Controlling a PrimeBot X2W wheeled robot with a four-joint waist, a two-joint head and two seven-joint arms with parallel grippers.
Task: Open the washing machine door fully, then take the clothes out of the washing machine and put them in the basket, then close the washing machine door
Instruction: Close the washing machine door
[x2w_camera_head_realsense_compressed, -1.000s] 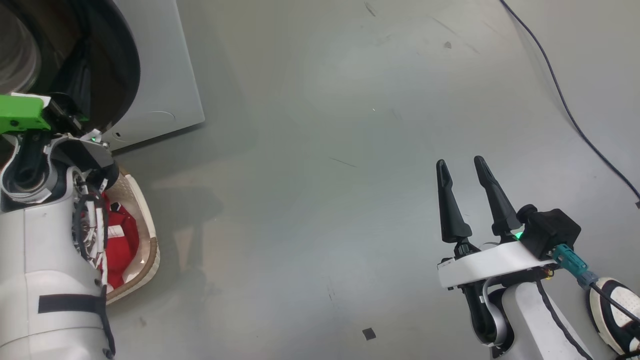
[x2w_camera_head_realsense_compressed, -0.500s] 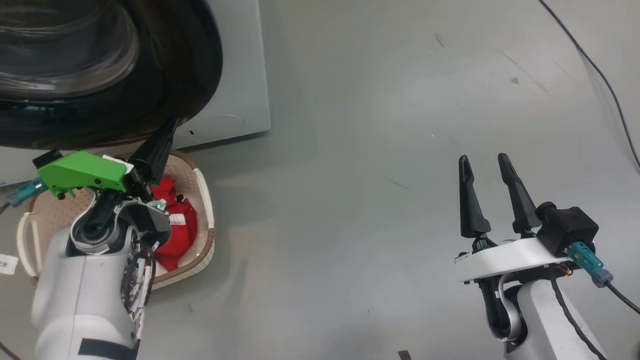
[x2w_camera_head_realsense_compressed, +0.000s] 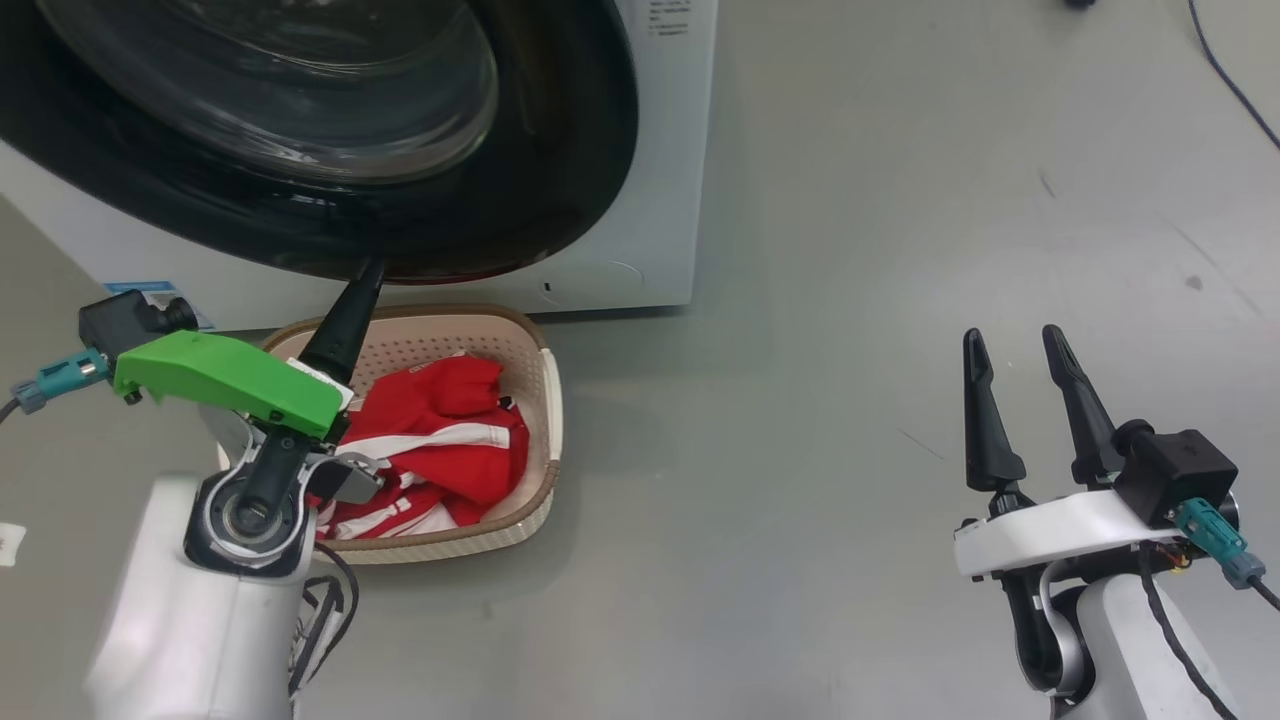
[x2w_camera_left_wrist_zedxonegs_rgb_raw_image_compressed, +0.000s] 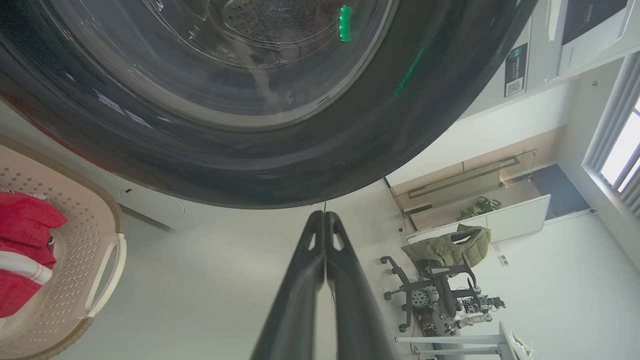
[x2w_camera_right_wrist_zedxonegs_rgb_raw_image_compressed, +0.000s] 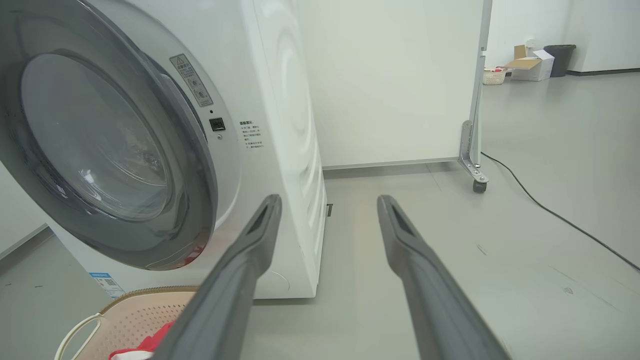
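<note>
The washing machine door (x2w_camera_head_realsense_compressed: 570, 170), black-rimmed with a bulging glass bowl, lies against or close to the front of the white washing machine (x2w_camera_head_realsense_compressed: 665, 200); whether it is latched cannot be told. Below it the cream basket (x2w_camera_head_realsense_compressed: 548, 400) holds the red and white clothes (x2w_camera_head_realsense_compressed: 450, 430). My left gripper (x2w_camera_head_realsense_compressed: 372, 268) is shut with nothing in it. Its tip is at the door's lower rim (x2w_camera_left_wrist_zedxonegs_rgb_raw_image_compressed: 400, 125), touching or just short of it. My right gripper (x2w_camera_head_realsense_compressed: 1010, 335) stands open over bare floor at the lower right. The right wrist view shows the door (x2w_camera_right_wrist_zedxonegs_rgb_raw_image_compressed: 100, 140), washer (x2w_camera_right_wrist_zedxonegs_rgb_raw_image_compressed: 280, 100) and basket (x2w_camera_right_wrist_zedxonegs_rgb_raw_image_compressed: 145, 295).
A dark cable (x2w_camera_head_realsense_compressed: 1230, 80) runs over the grey floor at the far right. A wheeled partition (x2w_camera_right_wrist_zedxonegs_rgb_raw_image_compressed: 475, 125) stands behind the washer. A small blue label (x2w_camera_head_realsense_compressed: 150, 290) sits low on the washer's front. An office chair (x2w_camera_left_wrist_zedxonegs_rgb_raw_image_compressed: 435, 280) stands farther off.
The head camera has swung, bringing the door, washer and basket further into the picture. My left gripper stays shut with its tip by the door's lower rim. The right gripper stays open.
</note>
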